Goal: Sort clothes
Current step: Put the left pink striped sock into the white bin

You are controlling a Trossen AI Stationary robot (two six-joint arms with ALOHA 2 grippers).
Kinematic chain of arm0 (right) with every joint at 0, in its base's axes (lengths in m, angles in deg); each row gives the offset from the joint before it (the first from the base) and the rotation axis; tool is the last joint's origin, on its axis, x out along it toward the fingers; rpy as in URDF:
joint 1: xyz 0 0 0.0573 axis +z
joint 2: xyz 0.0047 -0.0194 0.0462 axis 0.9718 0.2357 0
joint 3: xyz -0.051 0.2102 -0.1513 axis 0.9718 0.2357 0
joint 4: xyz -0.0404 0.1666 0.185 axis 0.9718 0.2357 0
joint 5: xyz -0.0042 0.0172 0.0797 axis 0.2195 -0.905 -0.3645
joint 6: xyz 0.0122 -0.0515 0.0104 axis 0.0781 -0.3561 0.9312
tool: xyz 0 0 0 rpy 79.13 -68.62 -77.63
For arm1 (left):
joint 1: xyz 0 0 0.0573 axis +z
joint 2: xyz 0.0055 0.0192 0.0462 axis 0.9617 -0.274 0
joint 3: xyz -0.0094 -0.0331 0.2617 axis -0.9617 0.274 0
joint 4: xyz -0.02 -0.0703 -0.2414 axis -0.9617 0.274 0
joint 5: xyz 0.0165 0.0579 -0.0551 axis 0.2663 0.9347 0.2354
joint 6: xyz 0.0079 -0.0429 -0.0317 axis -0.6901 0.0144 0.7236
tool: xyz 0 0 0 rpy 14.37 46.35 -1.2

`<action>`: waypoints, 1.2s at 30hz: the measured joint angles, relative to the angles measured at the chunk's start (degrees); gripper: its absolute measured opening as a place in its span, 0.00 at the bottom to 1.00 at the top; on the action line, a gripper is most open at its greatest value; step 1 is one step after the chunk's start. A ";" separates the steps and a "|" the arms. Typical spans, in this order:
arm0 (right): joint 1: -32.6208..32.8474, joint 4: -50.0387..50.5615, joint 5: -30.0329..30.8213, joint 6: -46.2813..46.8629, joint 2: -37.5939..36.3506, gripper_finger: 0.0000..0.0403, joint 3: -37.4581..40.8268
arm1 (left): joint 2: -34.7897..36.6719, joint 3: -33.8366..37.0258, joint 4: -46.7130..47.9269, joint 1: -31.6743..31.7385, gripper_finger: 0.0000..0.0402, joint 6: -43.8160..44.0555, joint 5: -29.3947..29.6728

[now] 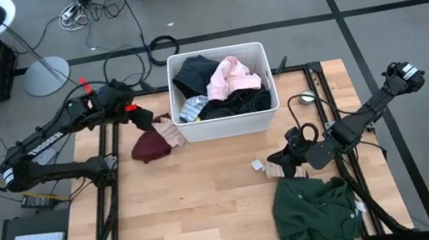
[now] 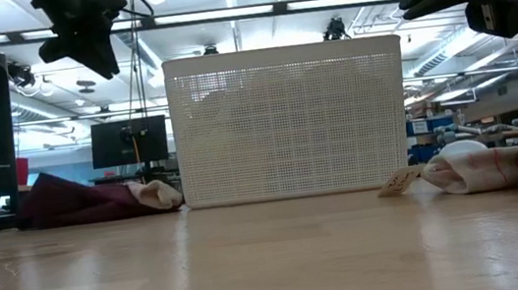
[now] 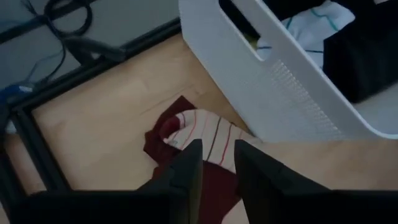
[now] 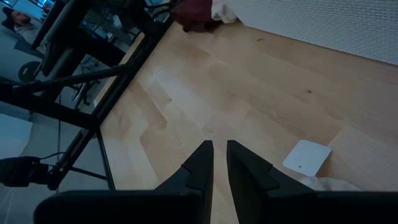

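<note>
Over the table's left side my left gripper (image 1: 136, 112) hangs above the wood with its fingers a narrow gap apart, holding nothing; beneath it a striped sock (image 3: 208, 142) lies on a maroon piece (image 1: 151, 147), just beside the left wall of the white bin (image 1: 228, 126). Inside the bin sit a pink piece (image 1: 229, 76) and black tops (image 1: 190, 77). Right of the bin, my right gripper (image 1: 281, 161) hovers empty, fingers nearly together, near a white tag (image 4: 306, 157). At the near right edge a dark green top (image 1: 316, 215) lies crumpled.
</note>
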 joint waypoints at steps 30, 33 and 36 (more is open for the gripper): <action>-3.52 -0.53 0.59 0.01 0.00 0.12 0.02 | -16.87 20.37 -25.98 13.56 0.33 -9.28 -9.54; -4.53 -0.54 0.61 -0.01 0.00 0.12 0.02 | -19.54 20.05 -26.25 14.82 0.33 -12.48 -10.22; -5.78 -0.50 0.62 -0.02 0.00 0.12 0.02 | -22.23 19.33 -26.88 15.69 0.33 -16.47 -10.08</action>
